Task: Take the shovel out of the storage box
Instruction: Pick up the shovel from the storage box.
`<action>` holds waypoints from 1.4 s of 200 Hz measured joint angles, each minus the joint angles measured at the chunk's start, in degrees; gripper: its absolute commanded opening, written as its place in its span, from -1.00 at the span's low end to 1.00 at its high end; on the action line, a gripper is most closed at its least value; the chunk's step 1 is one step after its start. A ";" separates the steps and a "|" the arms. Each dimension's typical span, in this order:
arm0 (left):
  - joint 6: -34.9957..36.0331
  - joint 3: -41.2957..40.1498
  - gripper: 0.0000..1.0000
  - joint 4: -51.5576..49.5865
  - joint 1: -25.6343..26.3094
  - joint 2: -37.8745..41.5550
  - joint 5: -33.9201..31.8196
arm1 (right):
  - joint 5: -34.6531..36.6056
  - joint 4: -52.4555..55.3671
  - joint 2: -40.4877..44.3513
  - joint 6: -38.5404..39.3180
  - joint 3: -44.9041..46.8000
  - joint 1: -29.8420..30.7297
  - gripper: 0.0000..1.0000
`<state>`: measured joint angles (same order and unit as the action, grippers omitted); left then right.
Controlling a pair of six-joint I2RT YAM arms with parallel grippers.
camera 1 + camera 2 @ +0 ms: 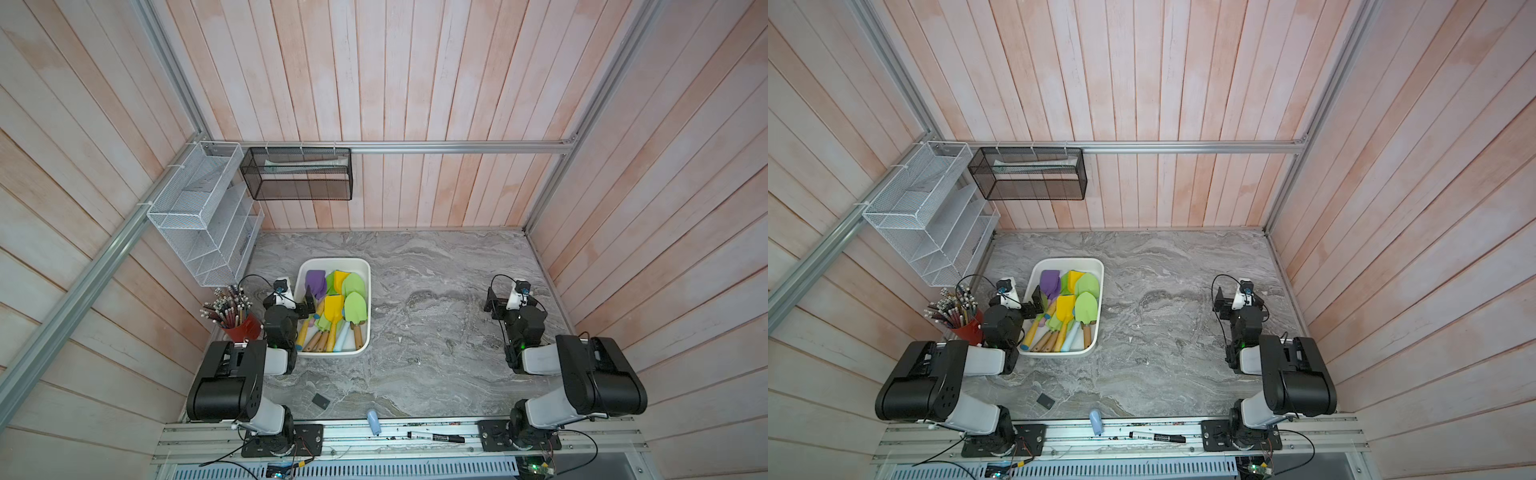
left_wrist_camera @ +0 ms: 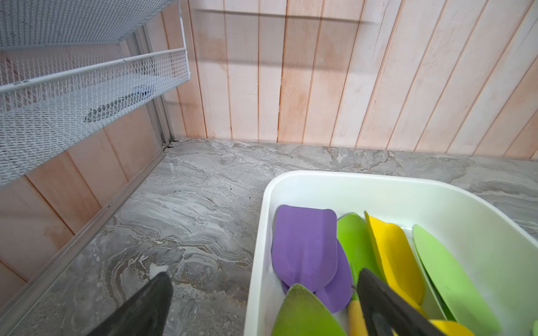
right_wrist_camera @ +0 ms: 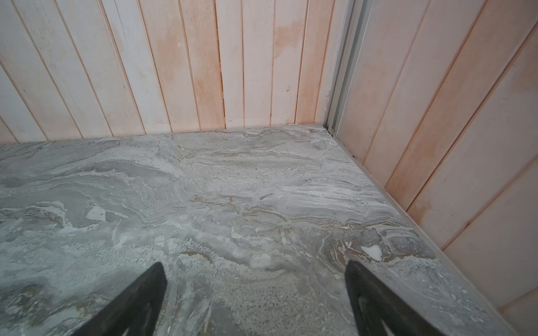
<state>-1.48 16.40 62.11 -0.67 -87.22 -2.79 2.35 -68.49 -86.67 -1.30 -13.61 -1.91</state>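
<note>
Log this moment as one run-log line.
left gripper open, astride shallow white plastic storage box rim | right gripper open over grey marble tabletop | colourful toy shovels all in box

The storage box (image 2: pixel 378 195) is smooth white plastic with a soft sheen. The shovels (image 2: pixel 305 247) in it have matt, faintly grainy blades, and most of their handles (image 1: pixel 357 334) look like bare wood. The table (image 3: pixel 233 189) has a grey, veined, stone-like surface with a dull finish. The wall (image 3: pixel 189 72) is matt whitewashed wooden planks with pink showing through. The rack (image 2: pixel 58 116) is white-painted metal mesh, the basket (image 1: pixel 297 174) is black metal mesh, and the rail (image 1: pixel 457 146) is bare silvery metal.
</note>
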 measured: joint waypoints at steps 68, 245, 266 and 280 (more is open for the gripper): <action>0.00 0.00 1.00 0.00 -0.02 0.00 0.96 | -0.35 0.02 0.00 0.04 0.00 0.00 0.96; -0.04 0.00 1.00 -0.02 -1.25 0.00 2.82 | -0.83 0.02 0.00 0.26 -0.04 0.00 0.95; -0.26 0.20 0.99 -0.70 -1.14 0.09 2.19 | -0.92 -0.04 0.00 0.26 -0.04 0.00 0.96; -0.37 0.61 1.00 -2.56 -1.11 0.81 1.62 | -0.90 -0.04 0.00 0.26 -0.04 0.00 0.96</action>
<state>-1.85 17.02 59.55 -1.78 -86.41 -1.17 1.45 -68.53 -86.67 -1.04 -13.65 -1.91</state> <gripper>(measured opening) 0.997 0.978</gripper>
